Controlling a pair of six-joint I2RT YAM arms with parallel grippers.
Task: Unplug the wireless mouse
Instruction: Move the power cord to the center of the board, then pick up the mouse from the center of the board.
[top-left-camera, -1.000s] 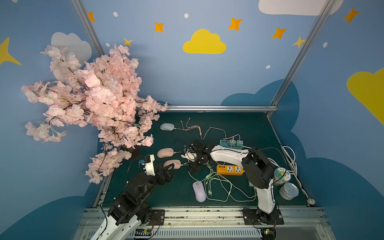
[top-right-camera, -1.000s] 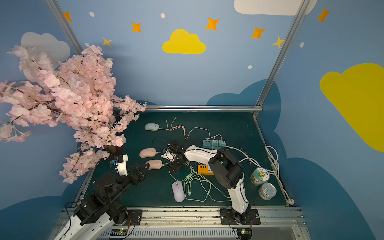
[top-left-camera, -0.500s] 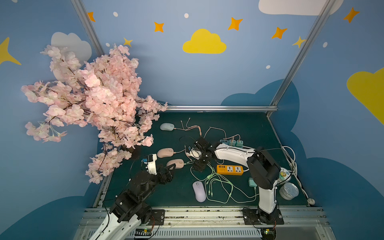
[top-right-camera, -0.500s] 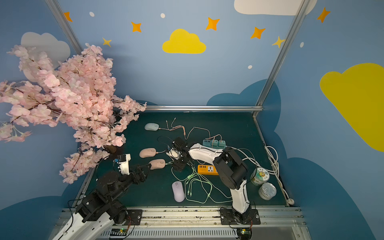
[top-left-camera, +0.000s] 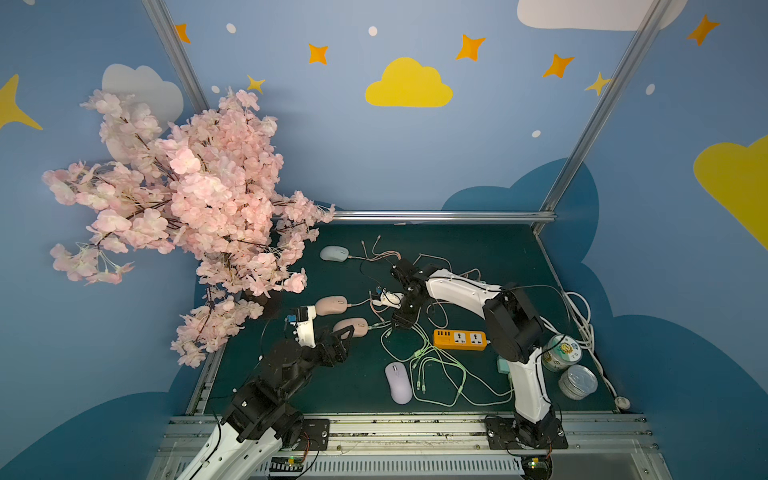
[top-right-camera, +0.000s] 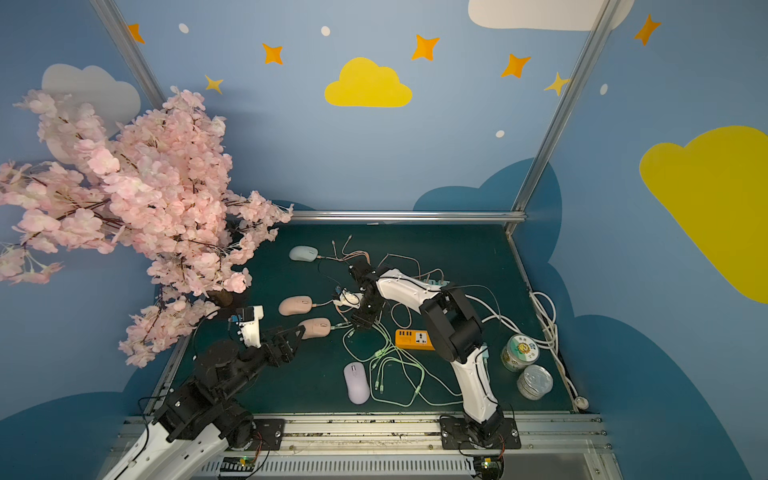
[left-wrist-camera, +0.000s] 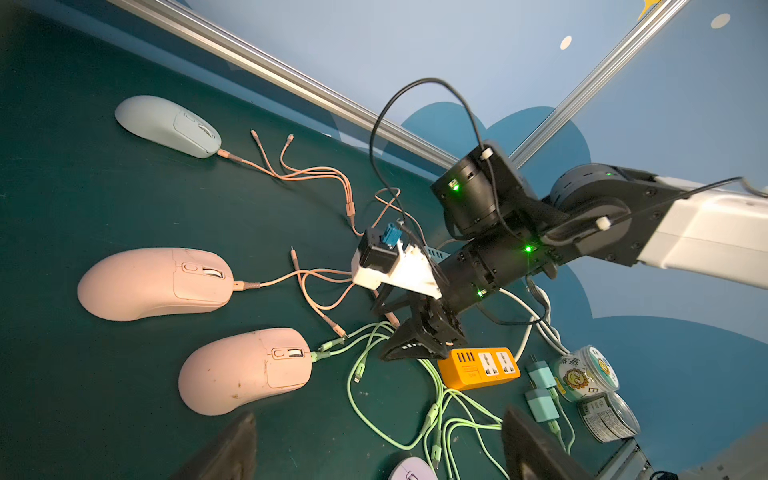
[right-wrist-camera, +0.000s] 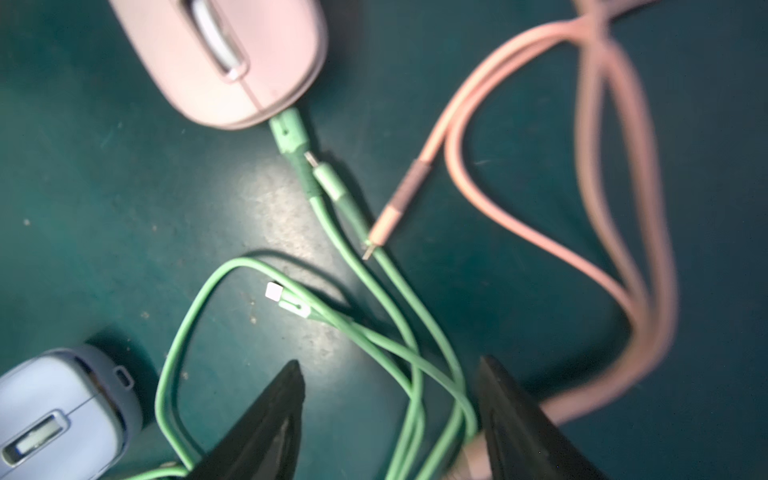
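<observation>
Swung in since a second ago, the right arm (top-left-camera: 457, 286) is being held over the green cables (right-wrist-camera: 415, 415), and the left arm (top-left-camera: 286, 370) is being eased up behind the near pink mouse (top-left-camera: 351, 327), which is lying between the two grippers. Right gripper (right-wrist-camera: 389, 359) jaws are being held apart, cables running loose between them; the left gripper (left-wrist-camera: 379, 412) is being held spread and empty. The green plug (right-wrist-camera: 291, 133) is being left seated in the mouse's front, just ahead of the right gripper, the nearer one, its long axis pointing at it.
</observation>
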